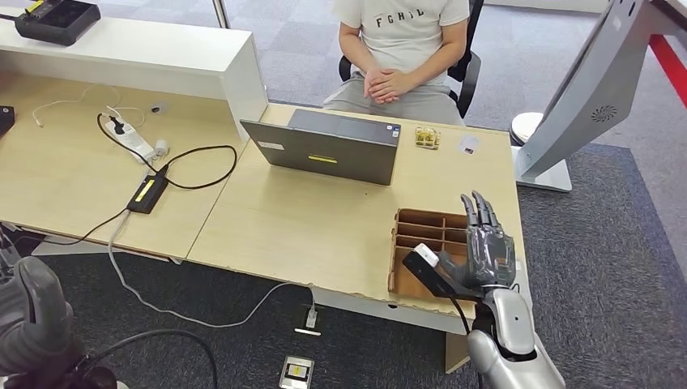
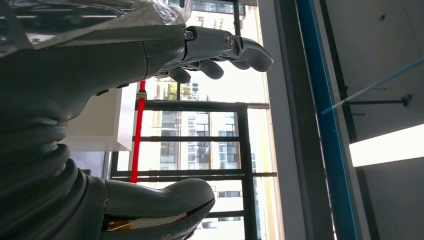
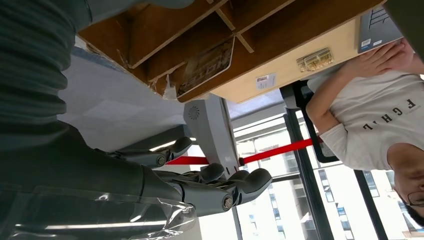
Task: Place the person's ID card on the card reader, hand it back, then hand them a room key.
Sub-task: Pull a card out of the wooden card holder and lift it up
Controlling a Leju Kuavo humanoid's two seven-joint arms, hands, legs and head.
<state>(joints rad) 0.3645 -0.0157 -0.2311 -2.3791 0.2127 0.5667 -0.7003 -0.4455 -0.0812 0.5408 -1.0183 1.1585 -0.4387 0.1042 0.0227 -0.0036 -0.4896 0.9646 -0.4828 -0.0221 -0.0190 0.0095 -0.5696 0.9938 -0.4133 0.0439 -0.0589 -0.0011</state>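
A small white card (image 1: 467, 144) lies on the table's far right part, in front of the seated person (image 1: 401, 40); the right wrist view has the same card (image 3: 265, 80). My right hand (image 1: 486, 243) hovers with fingers stretched out over a wooden compartment box (image 1: 421, 223) at the near right edge, holding nothing. In the right wrist view a printed hotel card (image 3: 207, 67) lies in one compartment of the box (image 3: 165, 45), beyond my empty right hand (image 3: 200, 185). My left hand (image 2: 165, 55) is empty, fingers loosely bent, thumb apart. A flat black cabled device (image 1: 147, 193) lies at the left.
A grey laptop (image 1: 324, 150) stands open mid-table, its back to me. A small clear box (image 1: 427, 136) sits beside the white card. A power strip (image 1: 130, 139) and cables lie at the left, below a white raised counter (image 1: 162, 57). The person's hands (image 1: 389, 83) are clasped.
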